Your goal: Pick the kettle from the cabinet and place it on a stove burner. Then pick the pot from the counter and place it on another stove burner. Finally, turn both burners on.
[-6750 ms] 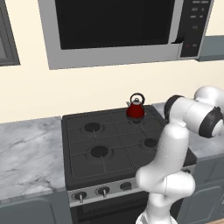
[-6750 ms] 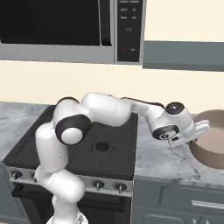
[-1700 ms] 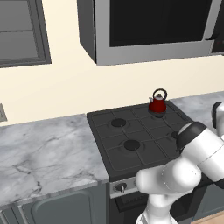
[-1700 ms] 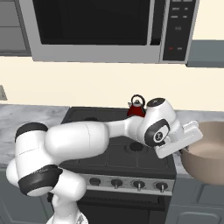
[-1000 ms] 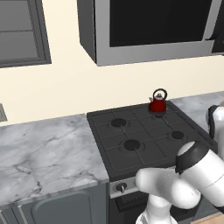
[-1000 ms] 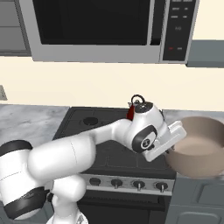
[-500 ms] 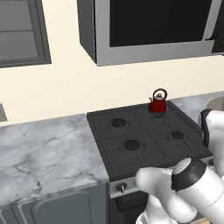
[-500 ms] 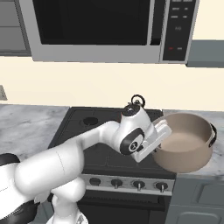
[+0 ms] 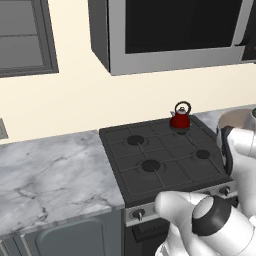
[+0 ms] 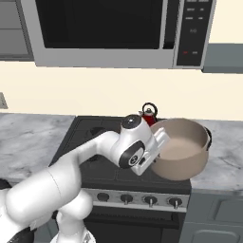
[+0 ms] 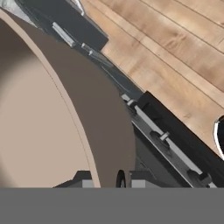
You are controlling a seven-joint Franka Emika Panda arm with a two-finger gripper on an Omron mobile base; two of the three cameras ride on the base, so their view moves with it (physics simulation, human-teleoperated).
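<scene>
Hand view puts my claw (image 11: 120, 179) partly open, pinching the pot's (image 11: 52, 127) rim wall between its tips. From the right base view I see the pot (image 10: 182, 149) lifted above the stove's (image 10: 95, 166) right front edge, tilted, tan with a paler inside. Behind it, the kettle (image 10: 149, 114) sits on a rear burner.

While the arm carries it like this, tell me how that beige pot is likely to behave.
The pot is wide and seems gripped at one side of its rim, so it will probably want to tilt away from the fingers. It looks rigid, unlikely to flex. It looks empty, so likely moderate in weight. Its smooth wall may slip if swung fast over the cooktop.
</scene>
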